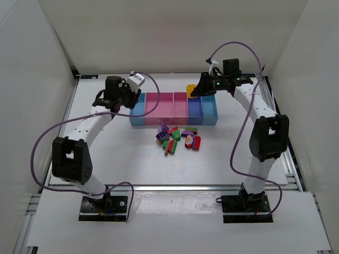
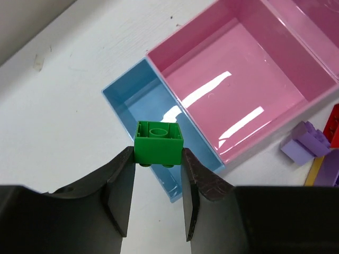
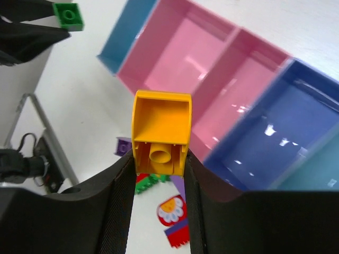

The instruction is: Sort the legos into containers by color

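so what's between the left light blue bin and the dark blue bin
Top view, from the light blue bin: the wide pink bin, then the narrow pink bin, both empty.

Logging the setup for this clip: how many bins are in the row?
5, left to right in the top view: light blue bin, wide pink bin, narrow pink bin, darker blue bin, second light blue bin. None seems hidden.

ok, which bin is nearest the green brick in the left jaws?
The light blue bin at the row's left end, beside the wide pink bin; the green brick overlaps only it in the left wrist view.
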Controlling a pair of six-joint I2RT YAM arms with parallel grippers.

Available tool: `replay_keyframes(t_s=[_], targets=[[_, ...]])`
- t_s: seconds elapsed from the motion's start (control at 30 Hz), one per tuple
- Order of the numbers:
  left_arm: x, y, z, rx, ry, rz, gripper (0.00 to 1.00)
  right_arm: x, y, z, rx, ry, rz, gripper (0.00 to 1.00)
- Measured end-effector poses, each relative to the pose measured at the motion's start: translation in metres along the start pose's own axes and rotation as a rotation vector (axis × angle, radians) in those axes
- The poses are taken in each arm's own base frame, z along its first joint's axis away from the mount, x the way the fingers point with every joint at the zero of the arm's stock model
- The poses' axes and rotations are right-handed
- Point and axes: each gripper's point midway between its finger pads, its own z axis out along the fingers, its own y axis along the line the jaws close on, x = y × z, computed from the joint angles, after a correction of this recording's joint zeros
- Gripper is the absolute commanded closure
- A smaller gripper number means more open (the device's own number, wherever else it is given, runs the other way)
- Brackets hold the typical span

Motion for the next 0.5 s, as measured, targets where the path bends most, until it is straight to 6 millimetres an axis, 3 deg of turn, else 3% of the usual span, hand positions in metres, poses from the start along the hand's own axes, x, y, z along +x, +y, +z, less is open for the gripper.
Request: replay_keyframes(t_s=[0.2,0.37,0.5], targets=[[0.011,0.006,0.012,-0.02,0.077,-0.133,0.9,0.0,-0.027,-0.028,0.091,-0.026,0.007,1.0],[0.033,-0.003,0.019,0.005,0.153,-0.195,0.89,0.005,-0.031,-0.03,0.101,-0.013,0.002,1.0],[0.042,-0.005,0.024,0.009,0.194,-0.223,0.82,0.01,-0.034,-0.031,0.108,0.001,0.011,1.0]])
